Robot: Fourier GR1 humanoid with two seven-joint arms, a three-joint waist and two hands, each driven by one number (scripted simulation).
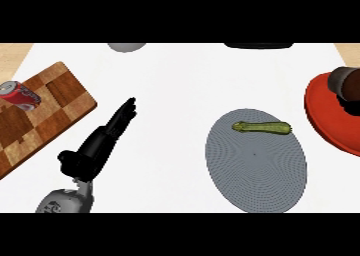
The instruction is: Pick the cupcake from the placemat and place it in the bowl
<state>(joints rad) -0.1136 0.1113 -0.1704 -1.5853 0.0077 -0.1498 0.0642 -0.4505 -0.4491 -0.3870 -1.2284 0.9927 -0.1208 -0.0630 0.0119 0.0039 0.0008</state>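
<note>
The left robot hand [102, 137] lies open with straight fingers over the white desk [175, 75]. At the right edge, the right robot hand [353, 85] sits over the red bowl [323, 120], fingers unclear. A zucchini [263, 128] rests on the grey placemat [257, 170]; no cupcake shows.

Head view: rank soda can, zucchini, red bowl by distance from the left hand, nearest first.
From the left hand:
1. Soda can, on the wooden board at left.
2. Zucchini, on the grey placemat at right.
3. Red bowl, at the right edge.
</note>
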